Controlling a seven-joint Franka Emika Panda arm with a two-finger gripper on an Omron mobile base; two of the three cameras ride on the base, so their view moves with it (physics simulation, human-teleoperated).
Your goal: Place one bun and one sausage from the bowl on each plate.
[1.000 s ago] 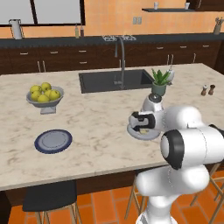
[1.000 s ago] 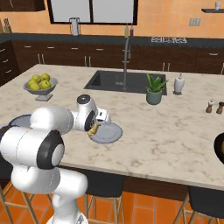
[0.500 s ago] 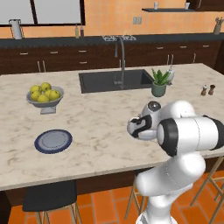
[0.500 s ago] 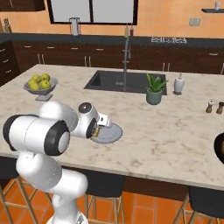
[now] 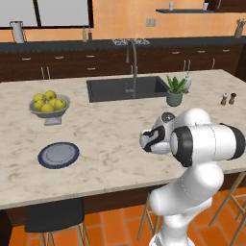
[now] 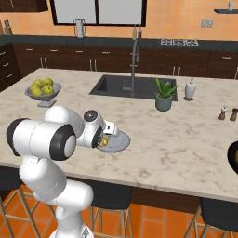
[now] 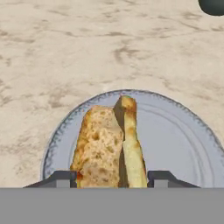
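Left to right: the dark-rimmed plate (image 5: 58, 154) waits bare; the gripper (image 7: 113, 178), clamped a second ago, still has its jaws closed on the bun (image 7: 108, 146) at the pale plate (image 7: 183, 135), not yet released. A sausage should follow there; the bowl (image 6: 234, 158) sits far right.

My two base cams sit behind me, L and R, looking fwd and down over the island counter (image 5: 110, 139); both share sink (image 5: 126, 88), apple bowl (image 6: 43, 91), plant (image 6: 163, 95). Hand cam looks close down on pale plate (image 7: 183, 140) w/ bun (image 7: 107, 146).
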